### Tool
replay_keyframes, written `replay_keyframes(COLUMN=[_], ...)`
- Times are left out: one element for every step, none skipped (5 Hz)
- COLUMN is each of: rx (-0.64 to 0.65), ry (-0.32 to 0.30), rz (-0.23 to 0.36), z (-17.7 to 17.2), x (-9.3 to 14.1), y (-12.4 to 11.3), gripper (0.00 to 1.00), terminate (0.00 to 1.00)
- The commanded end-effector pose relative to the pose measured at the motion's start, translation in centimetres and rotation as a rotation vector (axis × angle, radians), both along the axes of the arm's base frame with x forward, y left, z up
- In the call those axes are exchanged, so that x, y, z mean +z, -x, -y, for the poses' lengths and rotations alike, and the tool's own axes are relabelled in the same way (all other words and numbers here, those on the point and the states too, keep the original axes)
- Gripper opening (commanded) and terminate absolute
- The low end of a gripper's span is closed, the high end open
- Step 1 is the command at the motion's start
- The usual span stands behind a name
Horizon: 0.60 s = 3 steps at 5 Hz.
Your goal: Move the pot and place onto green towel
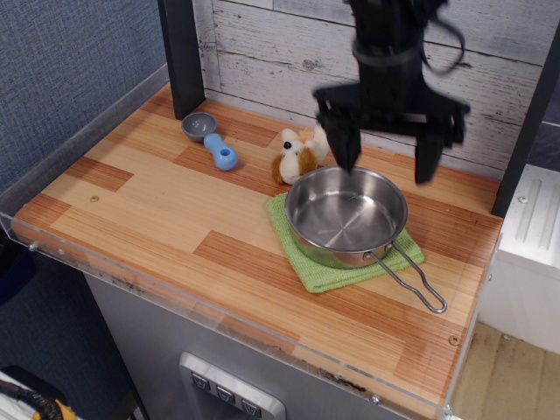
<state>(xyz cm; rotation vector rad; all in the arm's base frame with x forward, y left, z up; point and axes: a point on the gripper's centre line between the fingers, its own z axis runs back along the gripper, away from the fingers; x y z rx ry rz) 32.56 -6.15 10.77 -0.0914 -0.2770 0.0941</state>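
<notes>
The stainless-steel pot is sitting on the green towel near the right end of the wooden table, its wire loop handle sticking out past the cloth toward the front right corner. The gripper is hanging above the pot's back rim with its fingers spread wide and gripping nothing. A small plush toy is lying just behind the towel, and a grey-and-blue scoop is resting well to the left.
</notes>
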Motion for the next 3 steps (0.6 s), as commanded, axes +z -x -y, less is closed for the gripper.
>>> replay_keyframes(rx=[0.061, 0.061, 0.061], ry=[0.022, 0.022, 0.022], rz=[0.103, 0.103, 0.103], z=[-4.93, -4.93, -4.93], x=[7.55, 7.55, 7.55], y=[3.28, 3.28, 3.28], gripper=[1.00, 1.00, 1.00], terminate=[0.00, 0.00, 1.00])
